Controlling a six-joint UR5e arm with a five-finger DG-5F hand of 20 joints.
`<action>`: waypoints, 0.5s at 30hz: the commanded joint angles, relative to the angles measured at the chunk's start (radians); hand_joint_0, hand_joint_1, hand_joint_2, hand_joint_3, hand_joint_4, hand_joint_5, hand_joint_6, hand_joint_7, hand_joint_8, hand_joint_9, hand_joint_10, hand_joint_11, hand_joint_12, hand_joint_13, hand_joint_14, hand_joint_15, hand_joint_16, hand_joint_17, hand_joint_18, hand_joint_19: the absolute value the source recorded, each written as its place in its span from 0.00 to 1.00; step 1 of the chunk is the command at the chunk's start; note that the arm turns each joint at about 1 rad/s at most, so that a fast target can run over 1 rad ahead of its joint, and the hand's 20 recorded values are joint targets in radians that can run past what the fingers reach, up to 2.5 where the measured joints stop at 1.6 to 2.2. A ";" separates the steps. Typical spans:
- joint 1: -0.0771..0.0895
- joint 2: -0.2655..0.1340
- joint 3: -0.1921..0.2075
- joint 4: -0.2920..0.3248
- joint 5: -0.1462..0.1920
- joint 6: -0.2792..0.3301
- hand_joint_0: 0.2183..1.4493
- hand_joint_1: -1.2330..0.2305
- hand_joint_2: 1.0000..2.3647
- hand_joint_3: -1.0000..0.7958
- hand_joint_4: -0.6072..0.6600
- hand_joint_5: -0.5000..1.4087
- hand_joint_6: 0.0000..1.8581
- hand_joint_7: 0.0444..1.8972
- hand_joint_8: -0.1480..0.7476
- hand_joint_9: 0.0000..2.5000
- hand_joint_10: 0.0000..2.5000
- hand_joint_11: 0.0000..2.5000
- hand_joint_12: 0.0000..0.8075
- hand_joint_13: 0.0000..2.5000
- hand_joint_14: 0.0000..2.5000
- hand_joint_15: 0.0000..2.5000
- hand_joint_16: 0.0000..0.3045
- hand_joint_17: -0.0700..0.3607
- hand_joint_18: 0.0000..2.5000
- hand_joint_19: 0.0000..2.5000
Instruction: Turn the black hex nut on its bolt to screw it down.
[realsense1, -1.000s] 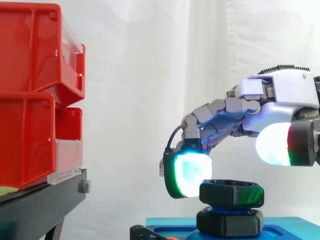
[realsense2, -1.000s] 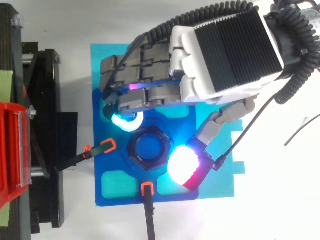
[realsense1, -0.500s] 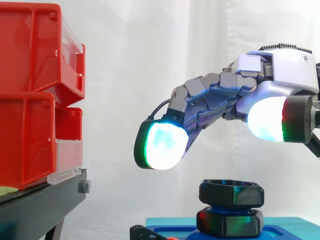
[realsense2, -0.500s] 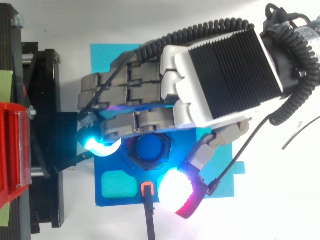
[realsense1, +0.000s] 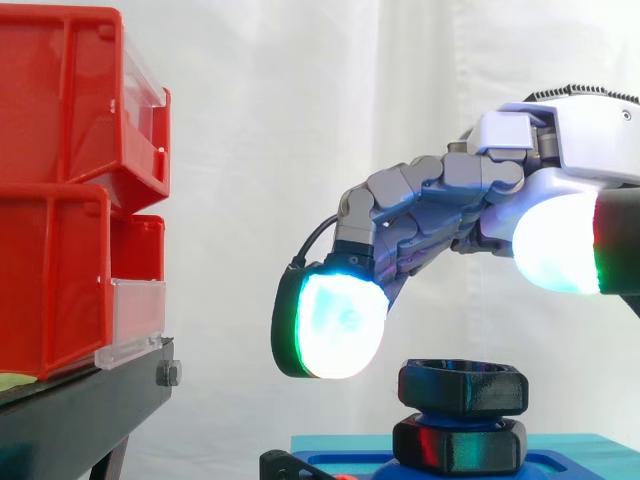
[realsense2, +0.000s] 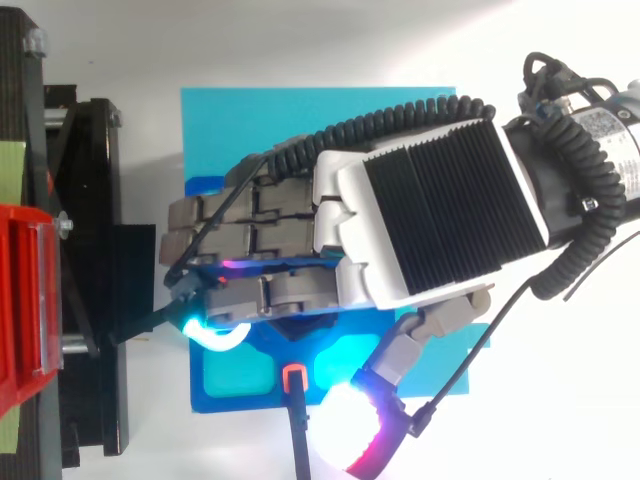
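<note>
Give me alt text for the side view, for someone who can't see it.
An open robot hand hovers over a black hex nut without touching it, one glowing fingertip pad hanging just left of the nut. The nut sits above a second black hex piece on a blue base, with stacked red bins on a black stand at left.

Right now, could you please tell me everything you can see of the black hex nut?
The black hex nut looks like matte plastic, six-sided with rounded edges and an open bore on top. It sits level, raised on a blue bolt above a second black hex piece on the blue fixture. Only the bolt touches it: the hand hovers above, open, with a glowing fingertip pad left of the nut and apart from it in the side view.
</note>
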 joint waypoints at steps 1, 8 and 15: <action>0.005 0.000 0.000 -0.010 0.005 0.000 0.17 0.65 0.00 0.28 0.78 0.19 0.27 0.54 0.54 0.17 0.00 0.08 0.48 0.21 0.00 0.05 0.19 0.46 0.26 0.15; 0.007 0.000 0.000 -0.018 0.006 0.000 0.18 0.65 0.00 0.28 0.78 0.19 0.27 0.56 0.54 0.18 0.00 0.08 0.47 0.21 0.00 0.05 0.19 0.46 0.26 0.16; 0.007 0.000 0.000 -0.018 0.005 0.000 0.18 0.65 0.00 0.28 0.77 0.18 0.27 0.53 0.54 0.18 0.00 0.08 0.47 0.21 0.00 0.05 0.19 0.46 0.26 0.16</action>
